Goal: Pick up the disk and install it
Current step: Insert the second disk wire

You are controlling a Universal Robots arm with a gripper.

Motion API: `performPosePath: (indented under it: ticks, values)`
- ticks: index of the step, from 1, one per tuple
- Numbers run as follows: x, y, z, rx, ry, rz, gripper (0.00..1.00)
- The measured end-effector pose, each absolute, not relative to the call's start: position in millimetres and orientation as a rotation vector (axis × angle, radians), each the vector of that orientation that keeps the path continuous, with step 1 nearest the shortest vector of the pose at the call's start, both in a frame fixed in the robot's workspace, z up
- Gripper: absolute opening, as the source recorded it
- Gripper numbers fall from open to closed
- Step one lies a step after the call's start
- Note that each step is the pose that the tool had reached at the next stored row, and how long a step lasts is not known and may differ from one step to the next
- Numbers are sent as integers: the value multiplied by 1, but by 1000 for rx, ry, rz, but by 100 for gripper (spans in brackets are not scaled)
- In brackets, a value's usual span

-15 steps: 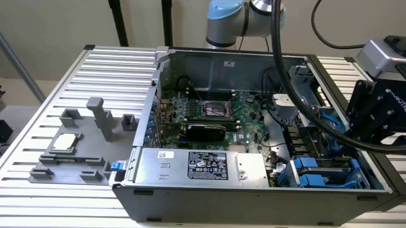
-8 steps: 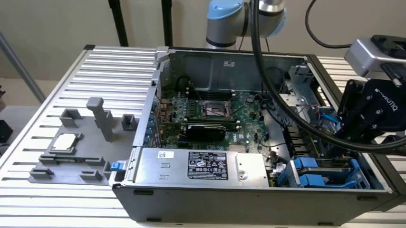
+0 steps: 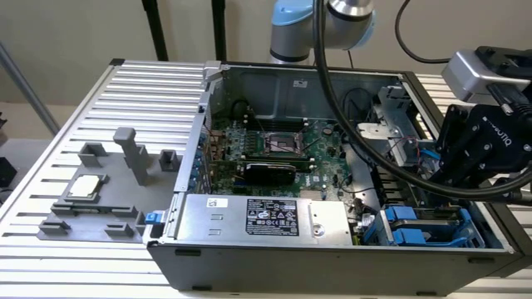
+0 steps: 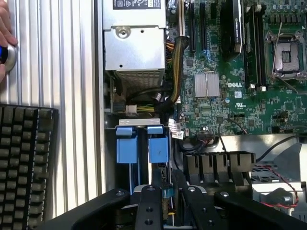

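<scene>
My gripper (image 4: pixel 169 211) hangs over the drive bay at the corner of the open computer case (image 3: pixel 332 255), on the exterior view's right. Its two black fingers (image 4: pixel 148 208) stand close on either side of a thin upright piece with a blue tab and a green board edge, the disk (image 4: pixel 166 199) seen edge-on. Just beyond it, two bright blue carrier handles (image 4: pixel 143 143) sit side by side in the bay. In the exterior view the gripper body (image 3: pixel 486 146) is above the blue carriers (image 3: pixel 407 225), and thick cables hide its fingertips.
The grey labelled power-supply box (image 3: pixel 258 218) lies beside the bay, with the motherboard (image 3: pixel 283 149) behind it. A grey fixture (image 3: pixel 91 199) with a small silver CPU chip (image 3: pixel 86 185) sits on the slatted table. A keyboard (image 4: pixel 24 163) and a person's hand (image 4: pixel 5 43) are outside the case.
</scene>
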State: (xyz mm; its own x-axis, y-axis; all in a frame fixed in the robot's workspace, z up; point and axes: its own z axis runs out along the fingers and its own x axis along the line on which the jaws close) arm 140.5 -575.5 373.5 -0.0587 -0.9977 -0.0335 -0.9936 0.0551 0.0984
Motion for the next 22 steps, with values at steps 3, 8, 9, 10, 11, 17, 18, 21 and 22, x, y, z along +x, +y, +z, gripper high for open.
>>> performPosePath:
  ticks: [3,8,9,10,11,17,18,21,22]
  values:
    - [140,-575,374,2125,-2250,-147,100]
    - [140,-575,373,2125,-2250,-147,100]
    - [140,-575,373,2125,-2250,-147,100]
    - [141,-575,373,2125,-2250,-147,100]
    - [141,-575,373,2125,-2250,-147,100]
    - [143,-575,371,2125,-2250,-147,100]
    - [143,-575,369,2125,-2250,-147,100]
    - [143,-575,365,2126,-2249,-147,100]
    - [143,-575,364,2127,-2249,-147,100]
